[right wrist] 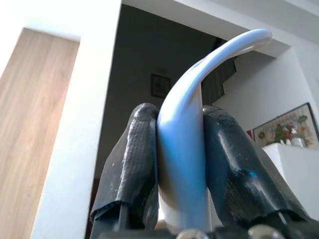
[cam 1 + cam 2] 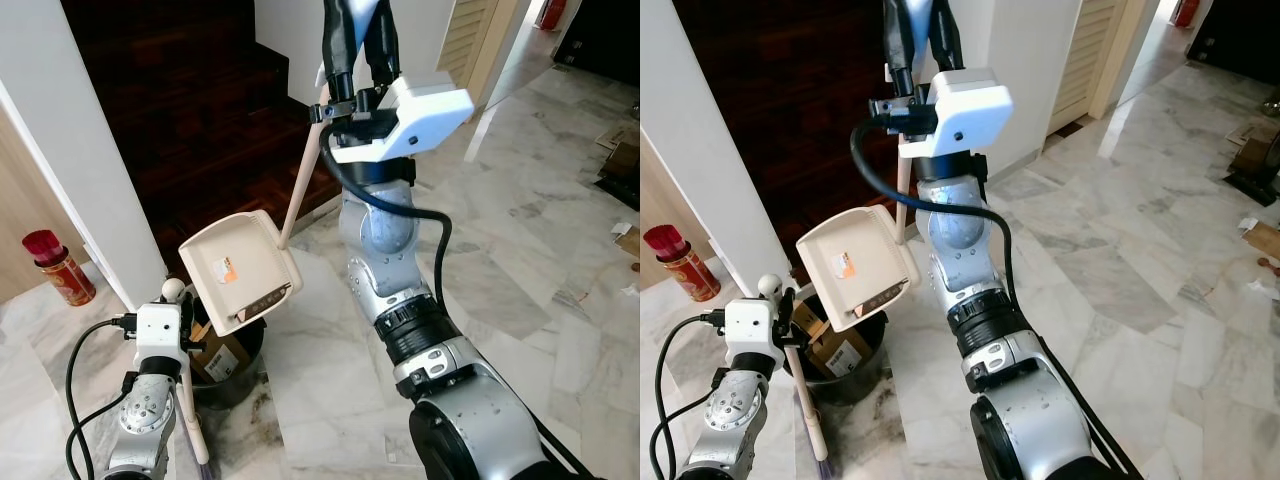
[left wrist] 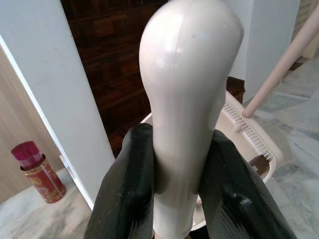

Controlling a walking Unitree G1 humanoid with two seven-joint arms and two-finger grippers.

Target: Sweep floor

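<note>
Cream dustpan (image 2: 240,270) hangs tilted above the black bin (image 2: 228,362) at 8 o'clock, its long handle clamped high by the right gripper (image 1: 182,149). The left gripper (image 3: 182,174) is closed around the broom (image 3: 187,104), upright beside the bin on marble floor (image 2: 520,260).

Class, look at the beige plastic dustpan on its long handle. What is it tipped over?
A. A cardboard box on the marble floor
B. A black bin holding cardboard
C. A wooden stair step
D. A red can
B: the beige plastic dustpan, held up by the right gripper, tilts directly above the black bin holding cardboard.
</note>
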